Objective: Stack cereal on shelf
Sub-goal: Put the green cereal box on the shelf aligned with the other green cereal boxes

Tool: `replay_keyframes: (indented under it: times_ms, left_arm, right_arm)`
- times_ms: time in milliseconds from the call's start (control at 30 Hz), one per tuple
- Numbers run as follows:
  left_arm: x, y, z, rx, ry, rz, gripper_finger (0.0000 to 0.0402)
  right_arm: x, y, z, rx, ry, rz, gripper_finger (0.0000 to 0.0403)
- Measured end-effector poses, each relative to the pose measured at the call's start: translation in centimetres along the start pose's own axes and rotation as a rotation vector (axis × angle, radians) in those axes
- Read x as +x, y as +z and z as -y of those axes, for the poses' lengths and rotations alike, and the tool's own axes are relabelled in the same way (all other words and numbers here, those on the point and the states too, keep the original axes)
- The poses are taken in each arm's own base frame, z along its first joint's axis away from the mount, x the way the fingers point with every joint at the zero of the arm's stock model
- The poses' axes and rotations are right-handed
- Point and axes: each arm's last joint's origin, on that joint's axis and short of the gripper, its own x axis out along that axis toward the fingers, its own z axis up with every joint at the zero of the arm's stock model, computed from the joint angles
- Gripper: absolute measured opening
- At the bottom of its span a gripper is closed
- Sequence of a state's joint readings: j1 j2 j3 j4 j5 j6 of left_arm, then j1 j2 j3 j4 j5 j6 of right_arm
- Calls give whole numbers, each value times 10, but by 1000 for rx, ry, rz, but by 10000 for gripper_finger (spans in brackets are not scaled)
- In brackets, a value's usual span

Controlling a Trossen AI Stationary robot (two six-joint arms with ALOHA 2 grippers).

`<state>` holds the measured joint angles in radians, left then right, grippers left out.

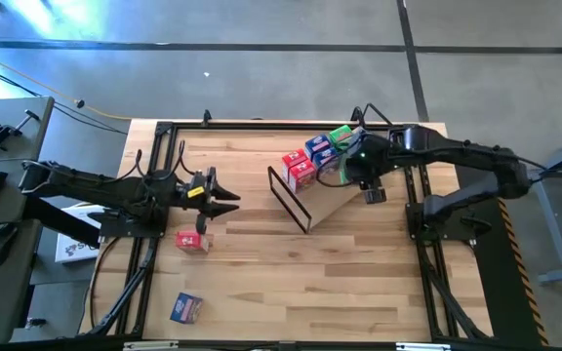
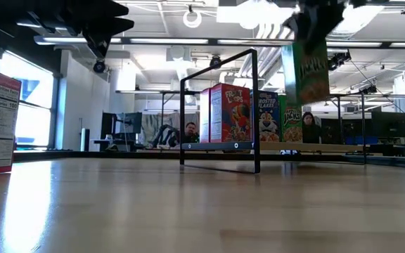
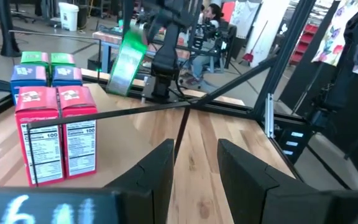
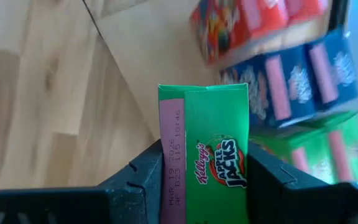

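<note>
I have the green cereal box clamped in my right gripper, above the shelf; next, I'd lower it beside the green ones. Left gripper idles half-open.

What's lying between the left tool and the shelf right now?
Nothing: in the high view only bare tabletop separates the empty left tool from the shelf. The red box sits nearer the table's front, off that line.
</note>
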<state>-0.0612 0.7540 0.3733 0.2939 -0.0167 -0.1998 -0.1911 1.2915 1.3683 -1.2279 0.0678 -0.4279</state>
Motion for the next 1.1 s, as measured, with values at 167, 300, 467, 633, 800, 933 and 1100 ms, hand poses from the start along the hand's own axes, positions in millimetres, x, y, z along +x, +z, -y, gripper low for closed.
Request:
replay_keyframes:
  times_ms: [167,300,467,633,800,933,1100]
  left_arm:
    - [0,0,-3,-12,12,-1,117]
    - [0,0,-5,-37,23,-1,117]
    - [0,0,-5,-55,24,0,117]
    - [0,0,-5,-68,24,0,117]
    - [0,0,-5,-79,24,0,117]
    - [0,0,-5,-89,25,1,117]
    - [0,1,-5,-89,25,1,117]
  right_arm:
    - [27,-28,9,24,12,-6,146]
    - [42,-39,15,44,44,5,146]
    - [55,-48,23,67,19,-13,146]
    - [60,-52,26,137,10,-26,153]
    - [61,-52,27,146,-19,-37,186]
    - [61,-53,28,148,-57,-63,222]
    - [61,-52,30,145,-91,-64,249]
